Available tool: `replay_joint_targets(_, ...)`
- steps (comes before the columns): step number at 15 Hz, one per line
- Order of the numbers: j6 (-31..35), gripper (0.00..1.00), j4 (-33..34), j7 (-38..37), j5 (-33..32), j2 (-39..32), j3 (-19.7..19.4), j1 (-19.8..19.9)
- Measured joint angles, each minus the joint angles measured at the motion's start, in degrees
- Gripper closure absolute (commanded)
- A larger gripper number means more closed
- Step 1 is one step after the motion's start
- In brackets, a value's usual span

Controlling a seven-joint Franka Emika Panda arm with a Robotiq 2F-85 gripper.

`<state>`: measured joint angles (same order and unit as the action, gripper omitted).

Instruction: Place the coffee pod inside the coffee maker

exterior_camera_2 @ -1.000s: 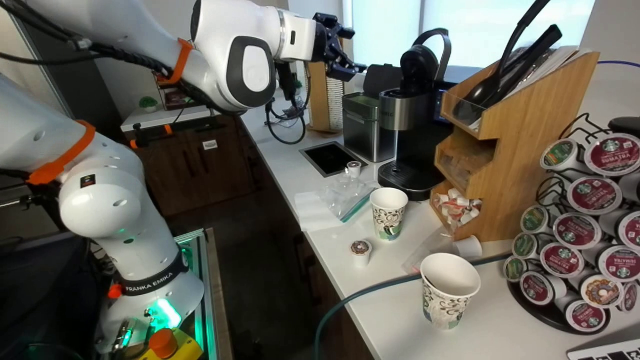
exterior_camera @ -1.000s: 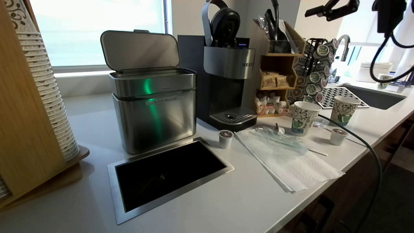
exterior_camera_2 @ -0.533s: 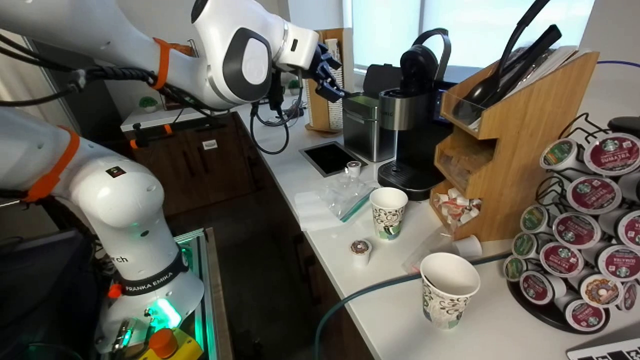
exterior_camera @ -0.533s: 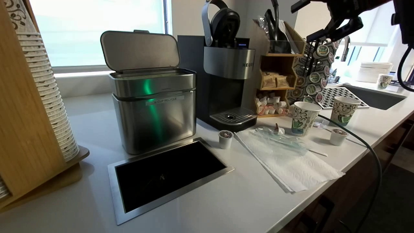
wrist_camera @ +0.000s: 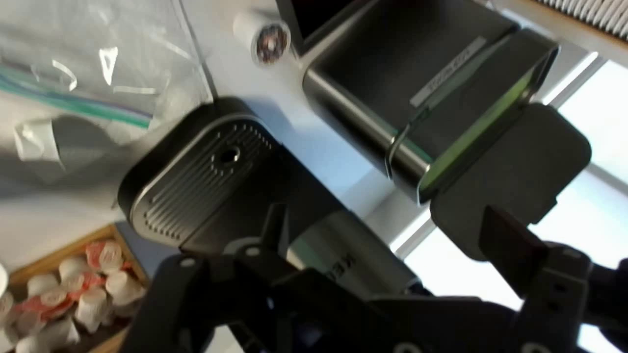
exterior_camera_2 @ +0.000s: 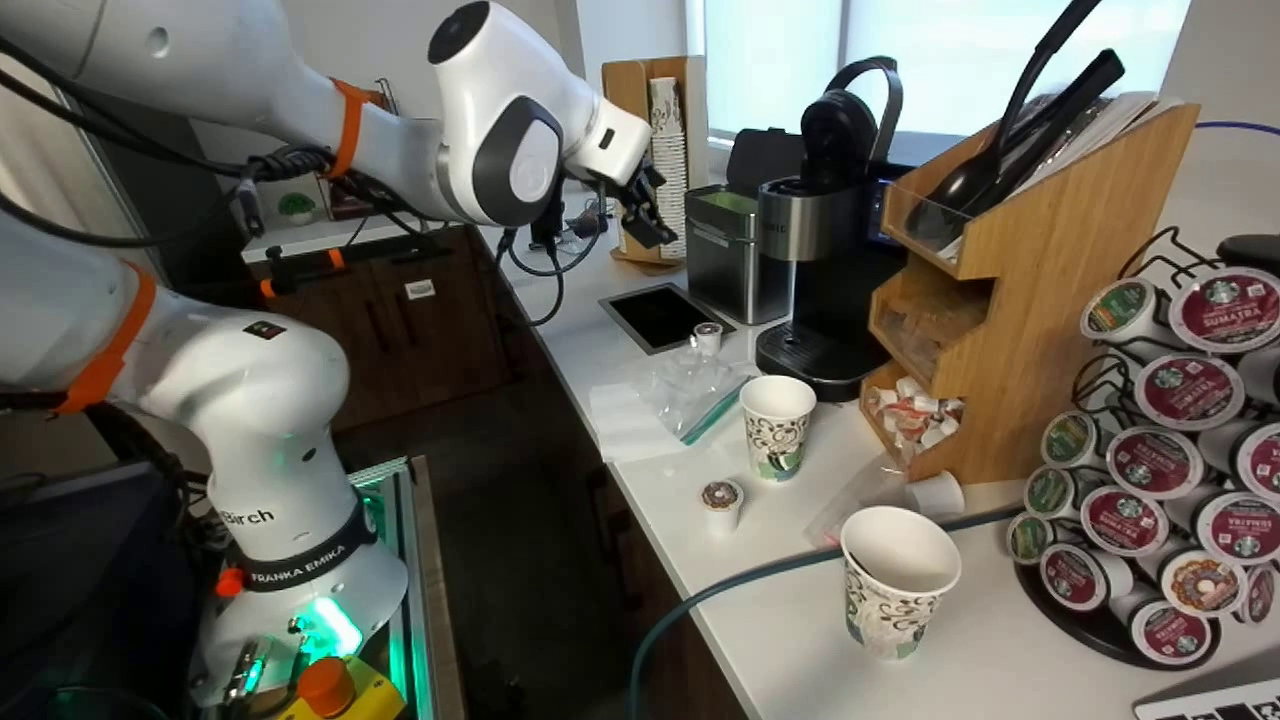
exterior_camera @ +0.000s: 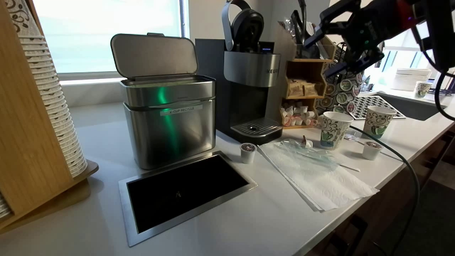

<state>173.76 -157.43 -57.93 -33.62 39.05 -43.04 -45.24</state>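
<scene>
From the left, in an exterior view, stacked cups (exterior_camera: pixel 56 103) are seen, then a steel bin (exterior_camera: pixel 170 131) with raised lid. One coffee pod (exterior_camera: pixel 247 154) is placed upright on the surface (exterior_camera: pixel 256 224), in front of the coffee maker (exterior_camera: pixel 250 69), whose top is lifted. Next, the gripper (exterior_camera: pixel 316 59) is held in the air, spread widely. Farther right, another coffee pod (exterior_camera: pixel 371 152) is seen near two patterned cups (exterior_camera: pixel 333 133).

Bin (exterior_camera: pixel 170 131): brushed metal. Coffee maker (exterior_camera: pixel 245 99): plastic, satin metal. Paper towel (exterior_camera: pixel 330 188): matt, dimpled. Organizer (exterior_camera_2: pixel 1080 260): smooth wood.
</scene>
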Motion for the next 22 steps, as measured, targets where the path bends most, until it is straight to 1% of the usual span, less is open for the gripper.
replay_joint_targets(2,-5.4,0.00,0.2,1.1,1.9,1.3,-4.4,-7.2)
replay_joint_targets(3,-9.4,0.00,0.3,1.5,2.9,2.3,-5.5,-9.4)
replay_joint_targets(4,-13.5,0.00,0.3,3.4,6.6,3.1,-5.0,-10.1)
replay_joint_targets(5,-17.4,0.00,0.6,6.1,11.2,3.1,-3.4,-9.5)
replay_joint_targets(6,-21.5,0.00,1.2,8.6,15.7,2.8,-1.0,-8.1)
replay_joint_targets(7,-25.6,0.00,2.0,11.2,20.2,2.0,2.0,-5.9)
replay_joint_targets(8,-29.4,0.00,3.0,13.9,24.4,0.8,5.6,-2.8)
replay_joint_targets(10,-36.0,0.00,5.0,19.3,30.7,-2.4,13.4,4.8)
replay_joint_targets(12,-40.7,0.00,7.3,24.8,33.8,-6.2,21.2,13.2)
replay_joint_targets(13,-41.4,0.00,8.2,27.7,34.0,-7.9,25.1,17.5)
replay_joint_targets(14,-41.4,0.00,9.0,29.6,34.2,-9.4,28.3,20.9)
replay_joint_targets(15,-41.4,0.00,9.4,30.6,34.3,-10.5,30.0,22.6)
replay_joint_targets(17,-41.4,0.00,9.9,31.2,34.3,-11.6,30.8,23.4)
replay_joint_targets(18,-40.3,0.00,9.9,31.2,34.2,-11.8,32.5,25.1)
replay_joint_targets(20,-36.5,0.00,9.6,32.5,32.3,-12.1,39.0,31.8)
replay_joint_targets(22,-31.7,0.00,9.5,33.9,29.9,-13.4,44.2,36.4)
